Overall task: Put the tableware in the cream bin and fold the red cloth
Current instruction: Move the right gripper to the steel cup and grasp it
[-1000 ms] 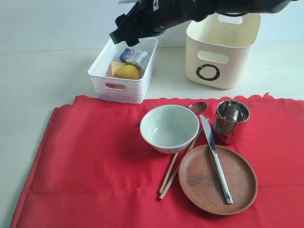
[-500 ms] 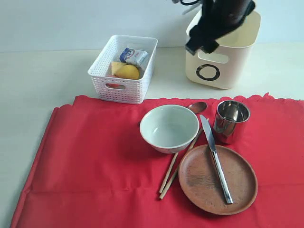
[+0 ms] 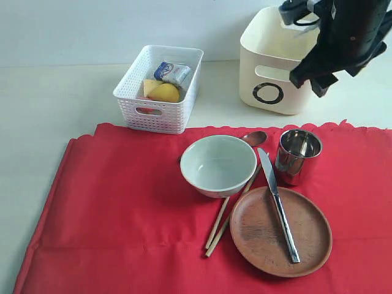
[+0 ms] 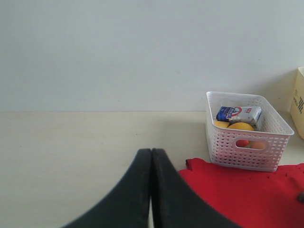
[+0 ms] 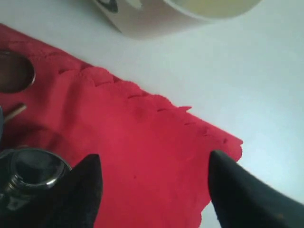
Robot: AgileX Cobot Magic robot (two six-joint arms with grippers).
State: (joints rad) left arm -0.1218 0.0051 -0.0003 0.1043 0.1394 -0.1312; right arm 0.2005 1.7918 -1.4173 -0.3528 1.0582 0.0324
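The red cloth [image 3: 122,208] lies flat on the table. On it stand the pale bowl [image 3: 218,164], the steel cup [image 3: 298,156] and the brown clay plate [image 3: 257,236], with the knife [image 3: 278,205] across the plate. The spoon [image 3: 254,138] and chopsticks [image 3: 229,217] lie by the bowl. Behind them stands the cream bin [image 3: 278,61]. My right gripper [image 3: 312,79] hangs in front of the bin's right side, above the cup. In its wrist view the right gripper [image 5: 154,164] is open and empty over the red cloth [image 5: 142,142], beside the steel cup [image 5: 33,173]. My left gripper [image 4: 151,151] is shut and empty.
A white perforated basket [image 3: 160,89] with a lemon [image 3: 164,93] and a milk carton [image 3: 173,72] stands at the back, left of the cream bin. The left wrist view shows that basket [image 4: 247,130] past the cloth's corner [image 4: 199,166].
My right arm has swung from above the white basket rightward, past the front of the cream bin, to the bin's right side. The tableware and cloth have not moved.
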